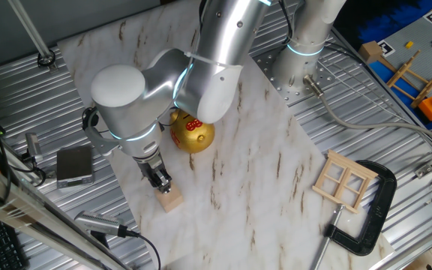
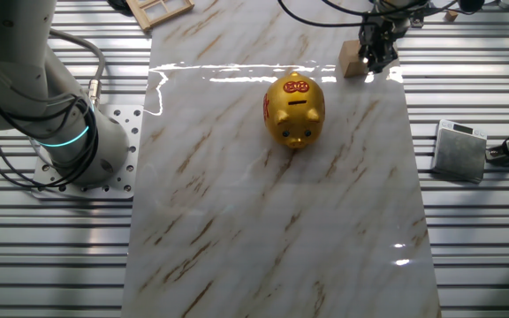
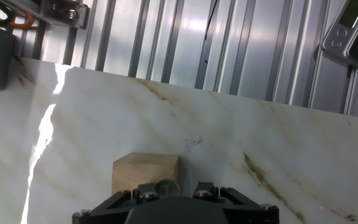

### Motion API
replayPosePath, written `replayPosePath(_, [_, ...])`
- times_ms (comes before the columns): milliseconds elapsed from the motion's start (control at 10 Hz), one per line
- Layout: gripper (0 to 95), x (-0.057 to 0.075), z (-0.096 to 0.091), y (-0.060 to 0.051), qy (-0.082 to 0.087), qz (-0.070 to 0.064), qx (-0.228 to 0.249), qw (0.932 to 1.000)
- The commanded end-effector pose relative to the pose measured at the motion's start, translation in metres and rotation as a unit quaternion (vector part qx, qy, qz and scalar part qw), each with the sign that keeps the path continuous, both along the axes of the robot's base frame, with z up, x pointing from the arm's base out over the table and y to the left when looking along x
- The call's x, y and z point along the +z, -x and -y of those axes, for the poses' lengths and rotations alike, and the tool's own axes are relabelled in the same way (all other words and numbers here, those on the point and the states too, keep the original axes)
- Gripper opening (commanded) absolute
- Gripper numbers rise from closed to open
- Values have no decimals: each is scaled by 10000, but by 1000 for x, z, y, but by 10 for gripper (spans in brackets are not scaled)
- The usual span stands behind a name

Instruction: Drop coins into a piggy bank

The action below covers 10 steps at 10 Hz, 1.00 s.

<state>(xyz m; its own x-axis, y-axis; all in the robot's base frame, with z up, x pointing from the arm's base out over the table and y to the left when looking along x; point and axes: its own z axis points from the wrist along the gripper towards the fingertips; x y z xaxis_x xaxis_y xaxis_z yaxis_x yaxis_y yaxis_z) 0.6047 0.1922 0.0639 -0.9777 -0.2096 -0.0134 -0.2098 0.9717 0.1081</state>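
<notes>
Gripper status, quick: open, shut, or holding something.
Gripper: down at the wooden cube, fingers partly open just above it, holding nothing.
</notes>
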Motion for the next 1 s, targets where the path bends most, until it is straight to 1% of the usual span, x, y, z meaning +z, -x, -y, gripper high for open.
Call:
replayPosePath(100, [380,0,0,0,-9,4,1,10000])
replayPosePath(300, [380,4,-1,1,-30,-40,-96,9999])
replayPosePath(400, [380,6,-1,1,-30,-47,-99,9999])
replayPosePath(500, [380,9,-2,2,-66,-39,-83,9999])
replayPosePath(600, [380,11,-2,2,-160,-36,-75,9998])
replayPosePath(800, [380,13,-3,0,-488,-32,-71,9988])
replayPosePath(900, [380,13,-3,0,-511,-29,-61,9987])
replayPosePath(1000, [380,15,-3,-1,-590,-28,-67,9982])
